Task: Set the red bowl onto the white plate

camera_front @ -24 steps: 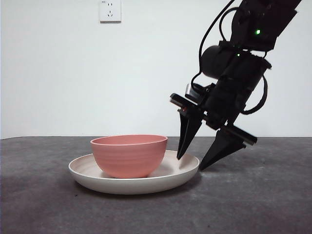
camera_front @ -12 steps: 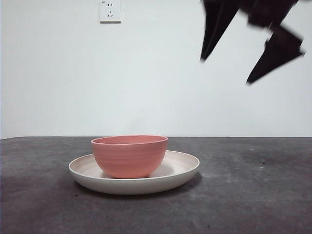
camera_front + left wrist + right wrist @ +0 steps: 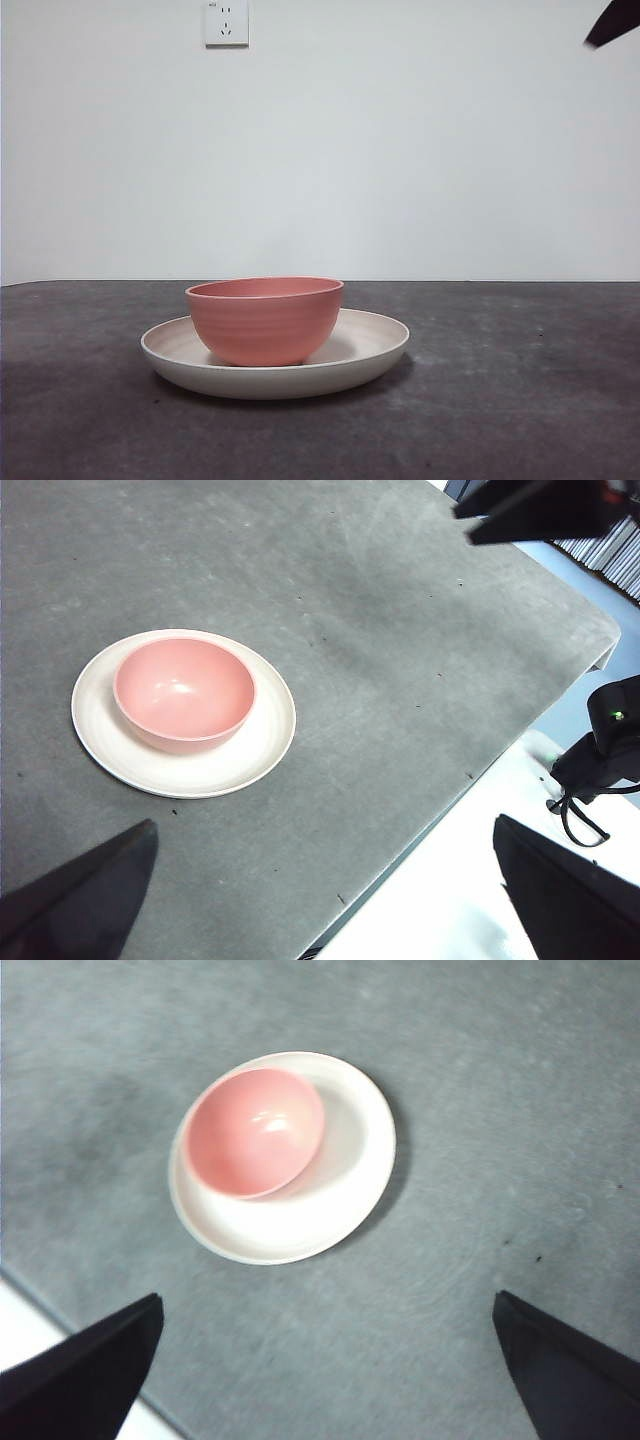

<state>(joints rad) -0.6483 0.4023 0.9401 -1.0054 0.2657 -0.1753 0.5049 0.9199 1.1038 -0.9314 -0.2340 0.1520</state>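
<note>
The red bowl (image 3: 265,318) stands upright on the white plate (image 3: 372,345), a little off its centre. Both also show in the left wrist view, bowl (image 3: 184,692) on plate (image 3: 260,750), and in the right wrist view, bowl (image 3: 254,1132) on plate (image 3: 345,1180). My right gripper (image 3: 325,1360) is open and empty, high above the table with the plate far below it. Only a black tip (image 3: 612,24) of it shows at the front view's top right corner. My left gripper (image 3: 330,885) is open and empty, high above the table's edge.
The dark grey table (image 3: 500,400) carries only the plate and bowl. A white wall socket (image 3: 226,21) sits on the back wall. The table's edge (image 3: 480,770) and the floor beyond show in the left wrist view, with the other arm's jaw (image 3: 540,508) above.
My right gripper has risen from beside the plate's rim up and to the right, almost out of the front view. The bowl stays on the plate.
</note>
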